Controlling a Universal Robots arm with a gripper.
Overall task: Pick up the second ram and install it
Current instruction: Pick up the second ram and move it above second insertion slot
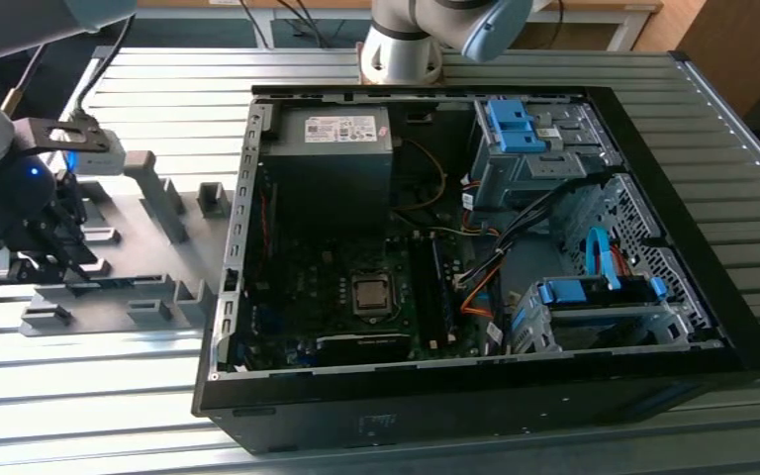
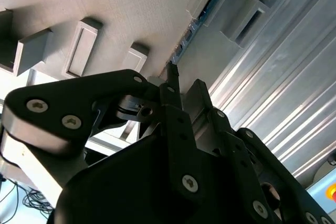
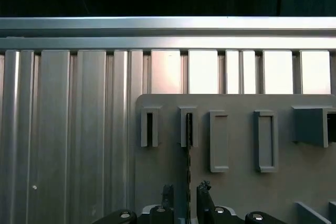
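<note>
Evidently poised low over the grey fixture (image 3: 241, 145) on the table (image 1: 90, 416), with the gripper (image 3: 186, 190) straddling the second ram (image 3: 188, 150). Stands on edge in a slotted block (image 3: 193, 127), presumably to offer both faces. With fingers (image 3: 203, 195) spread either side, seemingly not yet pinching. Well apart from the open computer case (image 1: 486, 396).

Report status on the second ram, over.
Gripper open, fingers either side of the second ram, gaps visible. Ram stands on edge in grey holder slot on fixture plate. Nothing between fingers and ram.
</note>
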